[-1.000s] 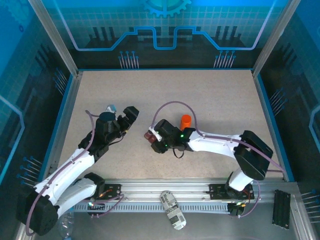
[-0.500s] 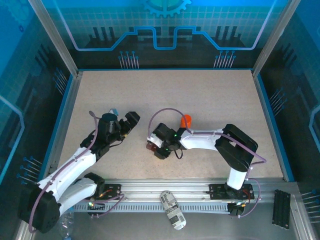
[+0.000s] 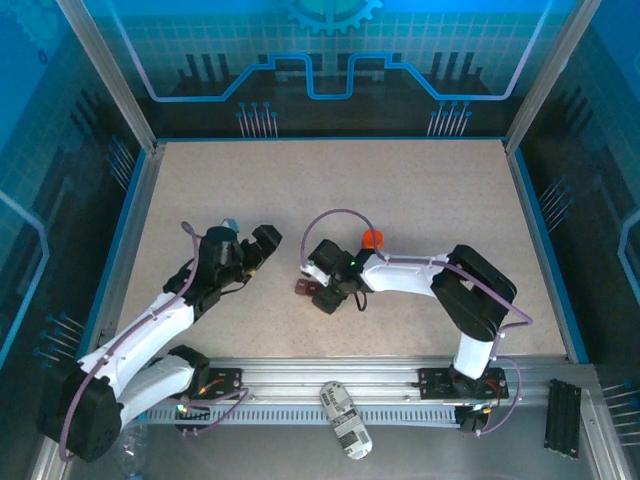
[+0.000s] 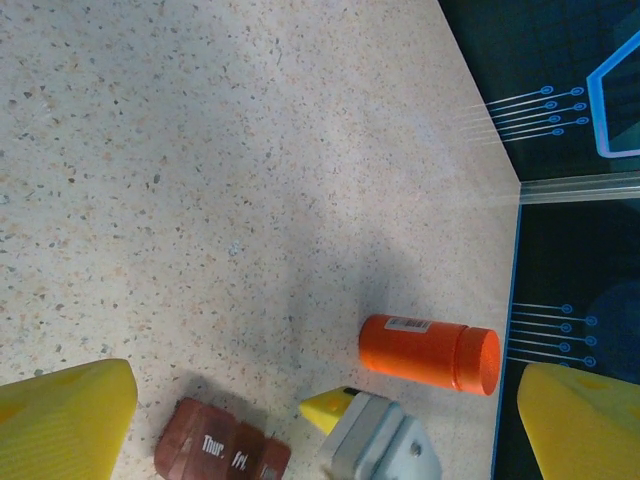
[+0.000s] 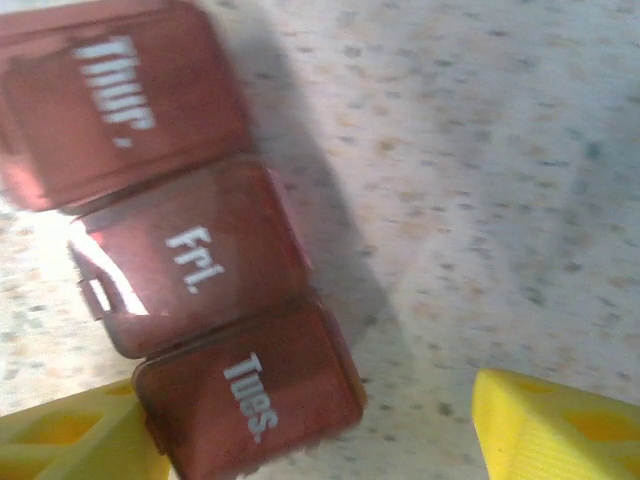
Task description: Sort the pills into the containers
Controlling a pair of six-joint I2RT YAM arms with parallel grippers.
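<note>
Sorting looks unstarted: every lid seems shut and the bottle is capped.
The maroon containers (image 5: 190, 260), lettered "Thur.", "Fri." and "Tues.", lie near the tabletop's (image 3: 430, 190) middle, toward its near edge. The orange bottle (image 4: 425, 352) lies beside them. The right end effector (image 5: 310, 400) is spread over "Tues."; the left end effector (image 4: 325, 380) is spread, gripping nothing.

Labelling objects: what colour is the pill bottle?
The bottle is orange, clearest in the left wrist view.

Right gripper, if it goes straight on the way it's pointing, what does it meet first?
Probably the flat dark maroon pill box, whose Tues. cell lies just ahead of the open right gripper, hard by one yellow fingertip; depth is unclear, so perhaps the table.
</note>
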